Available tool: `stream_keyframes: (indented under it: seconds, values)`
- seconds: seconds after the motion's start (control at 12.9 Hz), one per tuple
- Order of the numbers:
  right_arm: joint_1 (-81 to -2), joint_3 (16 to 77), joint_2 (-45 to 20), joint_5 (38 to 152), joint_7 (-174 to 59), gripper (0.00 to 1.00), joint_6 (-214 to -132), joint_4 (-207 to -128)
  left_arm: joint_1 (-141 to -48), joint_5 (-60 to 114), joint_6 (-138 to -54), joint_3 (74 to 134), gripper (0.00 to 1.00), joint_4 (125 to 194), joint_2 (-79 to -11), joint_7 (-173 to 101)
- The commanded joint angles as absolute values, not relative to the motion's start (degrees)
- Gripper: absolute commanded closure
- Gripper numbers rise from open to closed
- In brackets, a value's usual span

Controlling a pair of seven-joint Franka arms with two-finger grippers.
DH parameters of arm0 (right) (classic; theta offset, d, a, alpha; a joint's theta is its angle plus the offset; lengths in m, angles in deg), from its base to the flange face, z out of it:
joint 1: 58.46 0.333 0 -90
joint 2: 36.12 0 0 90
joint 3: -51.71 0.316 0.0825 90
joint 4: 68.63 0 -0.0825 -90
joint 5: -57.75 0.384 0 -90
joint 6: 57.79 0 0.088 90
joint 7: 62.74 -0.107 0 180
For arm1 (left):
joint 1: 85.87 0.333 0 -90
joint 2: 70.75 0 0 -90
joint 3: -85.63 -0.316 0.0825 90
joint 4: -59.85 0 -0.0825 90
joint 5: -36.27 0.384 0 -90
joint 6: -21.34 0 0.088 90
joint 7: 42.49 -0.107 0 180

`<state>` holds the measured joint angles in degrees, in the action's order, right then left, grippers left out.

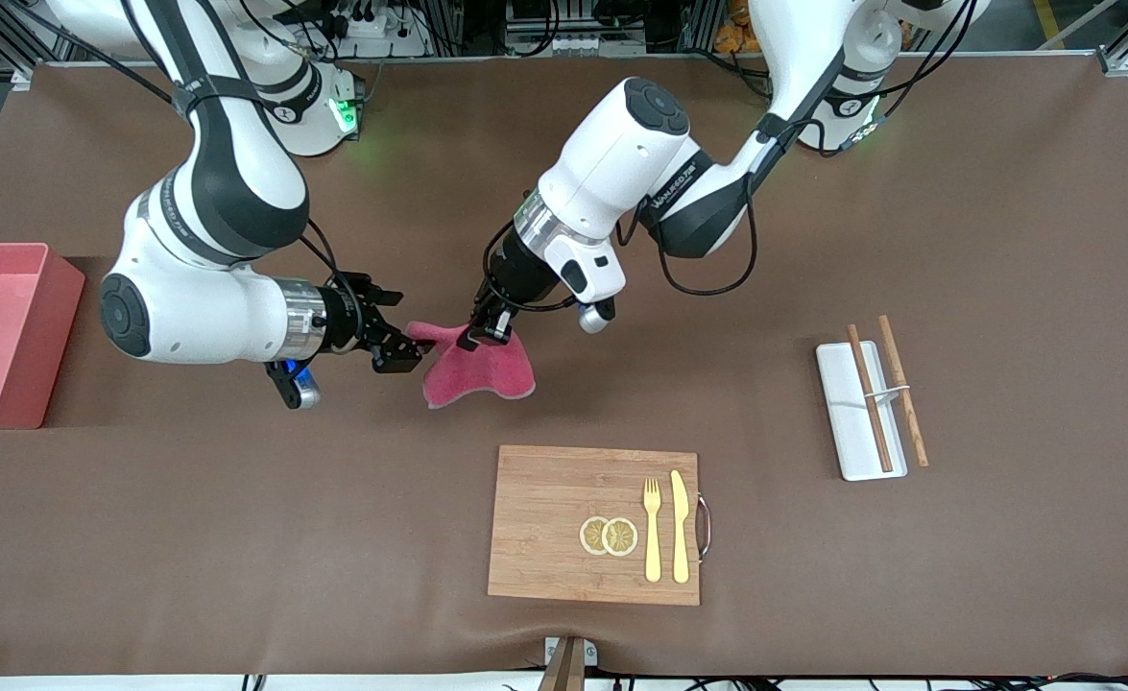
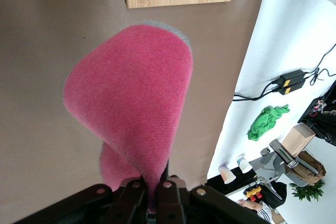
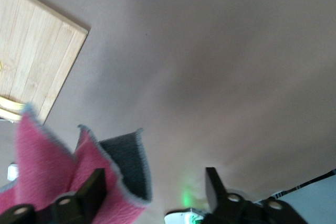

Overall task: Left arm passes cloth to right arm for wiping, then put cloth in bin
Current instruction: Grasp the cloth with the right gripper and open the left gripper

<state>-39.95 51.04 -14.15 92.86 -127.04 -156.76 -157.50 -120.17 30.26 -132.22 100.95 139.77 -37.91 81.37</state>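
Nearest the front camera, a wooden board (image 1: 592,523) was laid on the worktop, with a fork (image 1: 652,530), a knife (image 1: 681,526) and two lemon slices (image 1: 609,536) set on it.

At about eleven o'clock from the board, the cloth (image 1: 482,369) was held up over the worktop. Its upper fold was pinched between the pressed-together fingers of the left gripper (image 1: 485,331), and the rest was left to hang in loose folds. At nine o'clock of the cloth, the right gripper (image 1: 410,331) was brought level with it. Its fingers were spread, and one corner of the cloth was seen between them, close against one finger.

Only a thin corner would be caught if the fingers were closed there, so the cloth could be dropped once the left grip was released. A tug could be caused if both grips were kept during withdrawal.

The bin (image 1: 62,317) was placed well apart at nine o'clock, at the right arm's end, and a white tray (image 1: 837,413) with chopsticks (image 1: 902,389) at three o'clock.
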Motion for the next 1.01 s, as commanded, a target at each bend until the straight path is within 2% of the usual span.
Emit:
stream_keyframes:
  seconds: [0.0,0.08,0.16,0.78,0.85,0.93]
  values:
    - [-39.3,50.8,-15.6,96.9,-128.3,0.69,-157.5,-158.6,-120.4,29.2,-131.9,100.8,1.0,140.4,-39.0,81.5]
    - [-39.1,50.8,-15.6,97.0,-128.3,0.82,-157.7,-158.5,-120.6,29.2,-131.9,100.8,1.0,140.4,-38.7,81.5]
    - [-38.8,50.7,-15.6,97.0,-128.3,1.0,-157.8,-158.5,-120.6,29.3,-131.9,100.9,1.0,140.4,-38.6,81.5]
    - [-39.3,50.5,-15.5,95.6,-127.3,1.0,-157.4,-157.6,-120.8,29.5,-131.9,101.0,1.0,140.5,-38.2,81.4]
    - [-39.1,50.5,-15.5,93.5,-127.0,1.0,-157.2,-157.7,-120.8,29.4,-131.9,101.0,0.66,140.5,-38.3,81.5]
    - [-38.8,50.6,-15.5,90.9,-126.3,1.0,-157.0,-157.7,-120.8,29.7,-131.6,101.0,0.14,140.5,-38.8,81.5]
